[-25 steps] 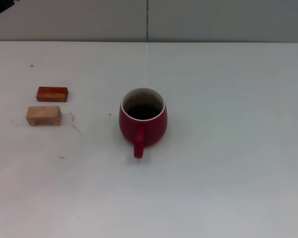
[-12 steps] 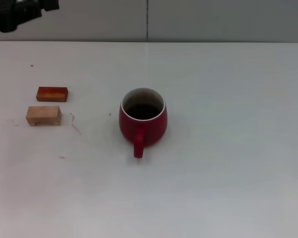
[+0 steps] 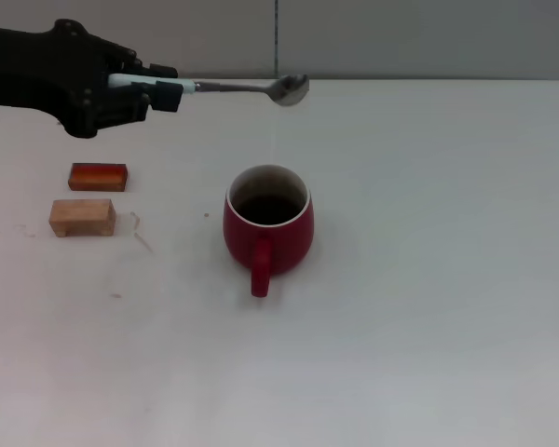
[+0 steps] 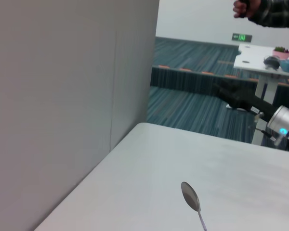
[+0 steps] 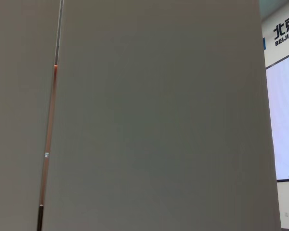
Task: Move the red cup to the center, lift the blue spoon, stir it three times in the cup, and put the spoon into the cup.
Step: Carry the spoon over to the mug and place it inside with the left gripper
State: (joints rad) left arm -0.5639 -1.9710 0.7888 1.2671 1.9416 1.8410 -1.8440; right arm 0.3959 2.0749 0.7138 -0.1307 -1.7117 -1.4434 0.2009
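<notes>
The red cup [image 3: 268, 226] stands upright near the middle of the white table [image 3: 429, 279], its handle toward me. My left gripper [image 3: 158, 91] is at the upper left, high above the table, shut on the pale blue handle of the blue spoon [image 3: 233, 88]. The spoon lies level, its metal bowl pointing right, behind and above the cup. The spoon's bowl also shows in the left wrist view [image 4: 190, 196]. My right gripper is out of view; its wrist view shows mostly a wall.
A reddish wooden block [image 3: 98, 176] and a pale wooden block [image 3: 82, 216] lie at the left of the table. A grey wall [image 3: 401, 37] runs along the table's far edge.
My left arm has come in from the upper left corner toward the right, bringing the spoon into view above the table behind the cup. The cup and blocks have not moved.
</notes>
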